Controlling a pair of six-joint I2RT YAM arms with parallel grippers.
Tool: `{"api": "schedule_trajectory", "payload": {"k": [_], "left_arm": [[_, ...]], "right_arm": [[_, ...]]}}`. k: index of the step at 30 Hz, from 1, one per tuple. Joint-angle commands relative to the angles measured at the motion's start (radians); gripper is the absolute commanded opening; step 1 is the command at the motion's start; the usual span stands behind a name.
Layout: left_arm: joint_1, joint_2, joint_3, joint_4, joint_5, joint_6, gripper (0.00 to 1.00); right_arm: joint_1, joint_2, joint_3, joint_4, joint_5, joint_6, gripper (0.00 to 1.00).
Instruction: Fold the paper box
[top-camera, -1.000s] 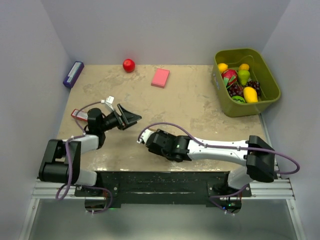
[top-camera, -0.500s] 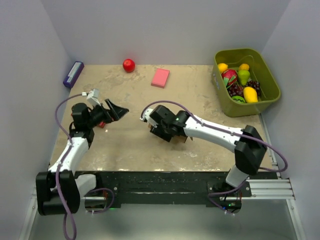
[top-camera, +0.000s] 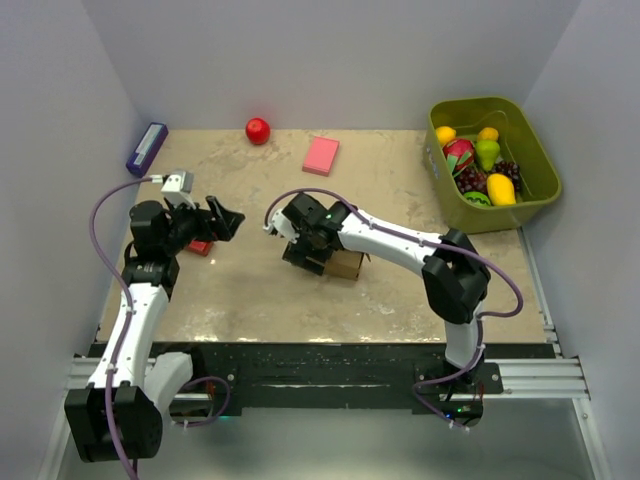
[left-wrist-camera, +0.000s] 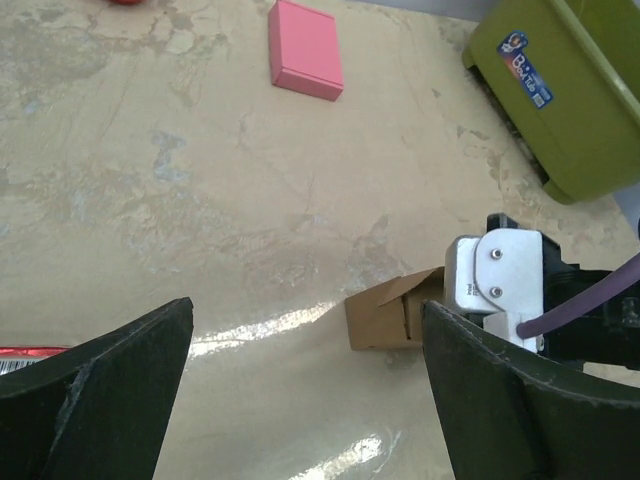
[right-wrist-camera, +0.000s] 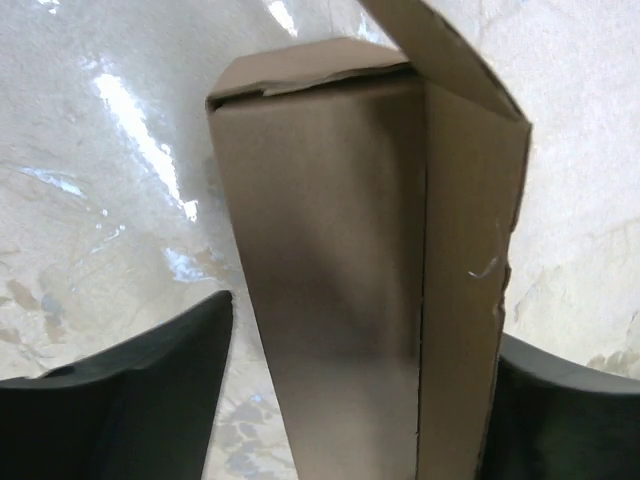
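Top view, paper box: a small brown rectangular body is seen lying on the bench, just off centre toward 5 o'clock.
Top view, right pincer: it is positioned over the box's 9 o'clock end. The jaw state cannot be read from here.
Top view, left pincer: it is held at 9 o'clock of the box, well apart from it. The jaws are spread wide and nothing is held between them.
Top view, surroundings: a pink block is noted at 12 o'clock of the box and a red ball at 11 o'clock, near the back wall. A green bin with toy fruit is noted at the 2 o'clock corner.
Left wrist view, left pincer: both jaws are seen far apart at the lower corners, empty, above bare bench.
Left wrist view, box: it is framed between the jaws but lies farther off, with one end flap raised. The right pincer is seen at its 3 o'clock end.
Right wrist view, box: the middle of the frame is filled by its long brown face. A flap at 1 o'clock is seen standing open.
Right wrist view, right pincer: the jaws are parted and straddle the box. Bare bench is visible between the 9 o'clock jaw and the box wall. Contact at the 3 o'clock jaw cannot be told.
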Motion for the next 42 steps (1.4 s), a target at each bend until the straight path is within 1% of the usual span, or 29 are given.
{"api": "schedule_trajectory", "payload": {"k": [1, 5, 8, 9, 10, 11, 12, 13, 15, 16, 18, 19, 20, 24, 26, 28, 30, 33, 37, 42], "left_arm": [[-0.01, -0.004, 0.023, -0.02, -0.025, 0.057, 0.99], [-0.016, -0.007, 0.029, -0.02, -0.049, 0.065, 0.98], [-0.024, -0.005, 0.038, -0.015, -0.072, 0.069, 0.97], [-0.042, -0.002, 0.041, -0.014, -0.08, 0.074, 0.97], [-0.056, -0.004, 0.046, -0.014, -0.101, 0.079, 0.96], [-0.076, 0.001, 0.049, -0.012, -0.117, 0.095, 0.93], [-0.147, 0.013, 0.06, -0.012, -0.134, 0.111, 0.93], [-0.183, 0.019, 0.067, -0.018, -0.166, 0.126, 0.93], [-0.27, 0.054, 0.086, -0.026, -0.181, 0.175, 0.93], [-0.293, 0.071, 0.092, -0.026, -0.175, 0.204, 0.93], [-0.353, 0.132, 0.115, -0.026, -0.163, 0.232, 0.93], [-0.37, 0.157, 0.127, -0.044, -0.163, 0.261, 0.93], [-0.399, 0.201, 0.141, -0.054, -0.166, 0.273, 0.93], [-0.465, 0.28, 0.196, -0.075, -0.241, 0.321, 0.92], [-0.493, 0.315, 0.212, -0.081, -0.266, 0.33, 0.92], [-0.505, 0.338, 0.236, -0.092, -0.28, 0.37, 0.9], [-0.514, 0.363, 0.25, -0.095, -0.29, 0.373, 0.9], [-0.514, 0.387, 0.256, -0.092, -0.283, 0.375, 0.89], [-0.514, 0.423, 0.276, -0.098, -0.267, 0.372, 0.84], [-0.514, 0.452, 0.288, -0.095, -0.247, 0.368, 0.8]], "right_arm": [[-0.015, -0.031, 0.061, 0.02, -0.025, -0.022, 0.85], [-0.025, -0.059, 0.053, 0.046, 0.007, -0.011, 0.89], [-0.035, -0.115, 0.019, 0.104, 0.056, 0.03, 0.94], [-0.037, -0.149, 0.01, 0.139, 0.076, 0.05, 0.99], [-0.043, -0.172, -0.004, 0.15, 0.099, 0.065, 0.99], [-0.046, -0.192, -0.01, 0.161, 0.115, 0.114, 0.99], [-0.051, -0.213, -0.016, 0.179, 0.132, 0.147, 0.99], [-0.061, -0.259, -0.033, 0.182, 0.136, 0.174, 0.99], [-0.074, -0.307, -0.054, 0.173, 0.158, 0.271, 0.98], [-0.086, -0.351, -0.083, 0.165, 0.164, 0.346, 0.98], [-0.092, -0.399, -0.122, 0.135, 0.181, 0.413, 0.97], [-0.095, -0.449, -0.168, 0.123, 0.19, 0.478, 0.96], [-0.095, -0.471, -0.194, 0.112, 0.196, 0.506, 0.95], [-0.094, -0.586, -0.33, 0.063, 0.219, 0.634, 0.92], [-0.095, -0.643, -0.409, 0.06, 0.215, 0.694, 0.89], [-0.097, -0.671, -0.474, 0.07, 0.195, 0.745, 0.87], [-0.095, -0.703, -0.511, 0.102, 0.186, 0.759, 0.84], [-0.095, -0.711, -0.559, 0.145, 0.185, 0.782, 0.82], [-0.095, -0.688, -0.559, 0.164, 0.198, 0.8, 0.78], [-0.094, -0.654, -0.555, 0.191, 0.234, 0.797, 0.71]]}}
